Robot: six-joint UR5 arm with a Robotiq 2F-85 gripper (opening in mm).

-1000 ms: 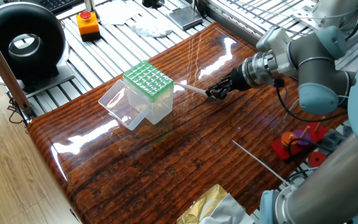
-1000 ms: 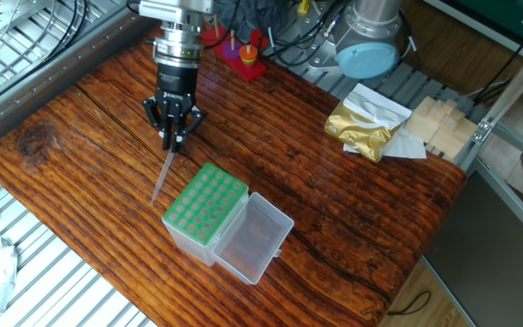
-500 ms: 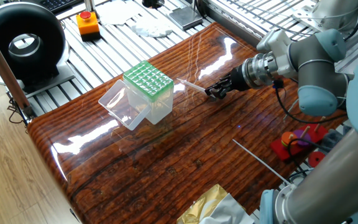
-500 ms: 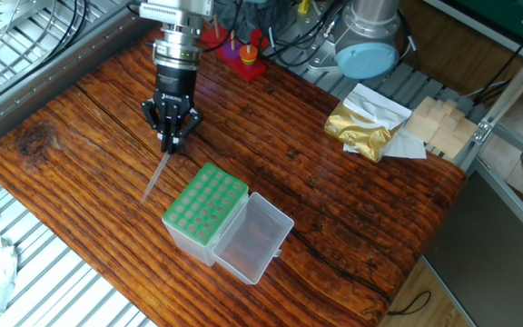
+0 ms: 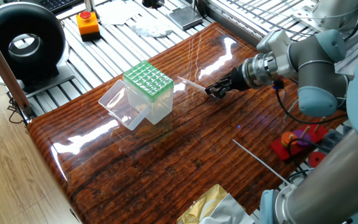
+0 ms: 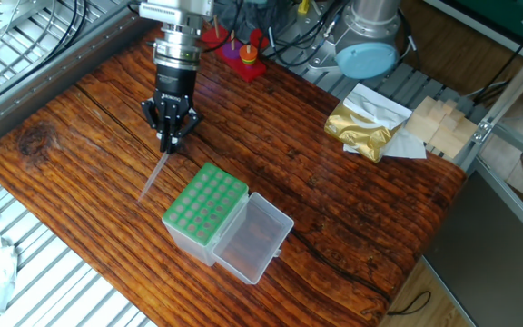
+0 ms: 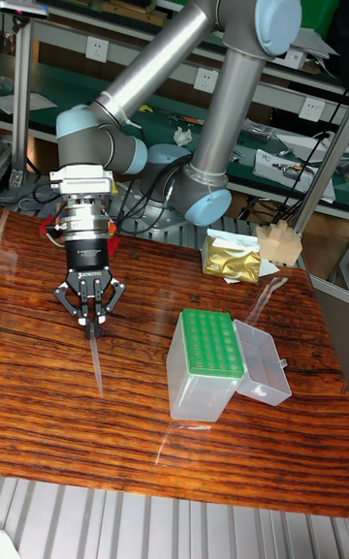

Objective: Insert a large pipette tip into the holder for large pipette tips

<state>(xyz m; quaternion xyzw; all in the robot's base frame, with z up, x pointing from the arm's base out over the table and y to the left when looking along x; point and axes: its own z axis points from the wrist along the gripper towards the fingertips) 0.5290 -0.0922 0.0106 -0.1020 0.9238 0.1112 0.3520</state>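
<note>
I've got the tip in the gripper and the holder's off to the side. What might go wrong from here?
1. The gripper pinches the tip only at its wide end, so the long free part may swing or slip during the move.
2. The tip hangs tilted, not plumb; it may miss a hole in the holder and jam on the green grid.
3. The open lid lies beside the holder; a low approach from that side might clip it.

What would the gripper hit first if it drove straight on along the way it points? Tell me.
The gripper points down at a slant, shut on the large pipette tip, whose point hangs just above the table. The tip would probably meet bare wood first, beside the holder, not in it.
</note>
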